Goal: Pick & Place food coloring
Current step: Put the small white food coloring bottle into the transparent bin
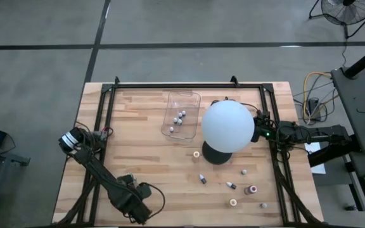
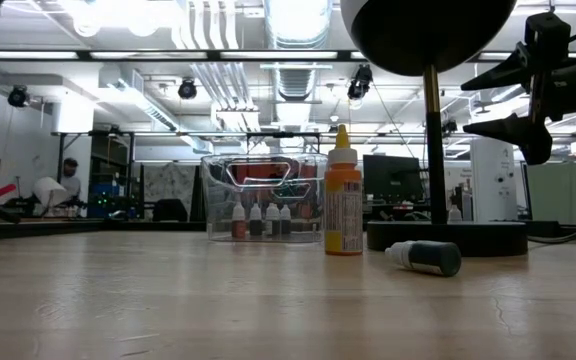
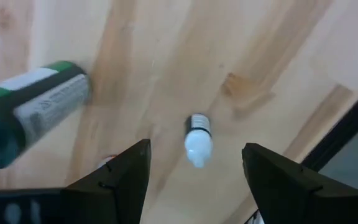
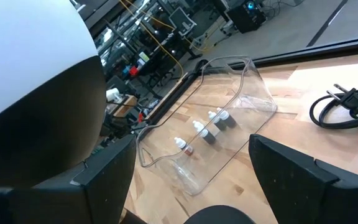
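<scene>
On the pale wood-plank desk [image 1: 138,158], four small bottles [image 1: 179,119] are seen inside the clear plastic tray [image 1: 192,97] near the far edge — seven more lie scattered toward the near right corner. Both the left tool [image 3: 194,171] and the right tool [image 4: 191,165] are held wide, empty.

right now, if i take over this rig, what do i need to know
Left gripper: open, empty, low at the table's front left, pointed at a small white-tipped bottle lying on the wood, with a green bottle beside it.
Right gripper: open, empty, beside the white globe, facing the tray.
Done: about four bottles stand in the tray.
Left: roughly seven loose bottles on the table in front of the globe, plus the two by the left gripper.
</scene>
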Robot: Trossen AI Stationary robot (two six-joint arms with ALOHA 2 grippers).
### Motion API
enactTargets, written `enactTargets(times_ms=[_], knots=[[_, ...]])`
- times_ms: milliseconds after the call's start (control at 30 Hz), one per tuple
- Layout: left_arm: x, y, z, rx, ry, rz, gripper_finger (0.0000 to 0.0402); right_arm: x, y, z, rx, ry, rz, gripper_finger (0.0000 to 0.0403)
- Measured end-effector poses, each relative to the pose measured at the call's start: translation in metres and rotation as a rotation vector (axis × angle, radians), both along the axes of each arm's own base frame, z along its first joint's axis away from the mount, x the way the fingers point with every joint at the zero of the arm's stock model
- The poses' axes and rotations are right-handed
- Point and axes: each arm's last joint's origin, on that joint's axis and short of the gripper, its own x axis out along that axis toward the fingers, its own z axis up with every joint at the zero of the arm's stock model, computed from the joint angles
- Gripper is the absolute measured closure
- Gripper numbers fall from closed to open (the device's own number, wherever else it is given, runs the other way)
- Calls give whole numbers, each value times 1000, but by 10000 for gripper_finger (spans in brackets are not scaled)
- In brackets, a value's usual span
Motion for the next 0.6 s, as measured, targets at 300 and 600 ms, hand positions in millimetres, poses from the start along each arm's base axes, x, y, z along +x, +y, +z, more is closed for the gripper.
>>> enactTargets(times_ms=[300,600], knots=[[-2,-3,-20,-11,-7,10,177,0,0,0,0,0,0,101],[-4,-6,-24,-41,0,29,177,0,0,0,0,-1,0,101]])
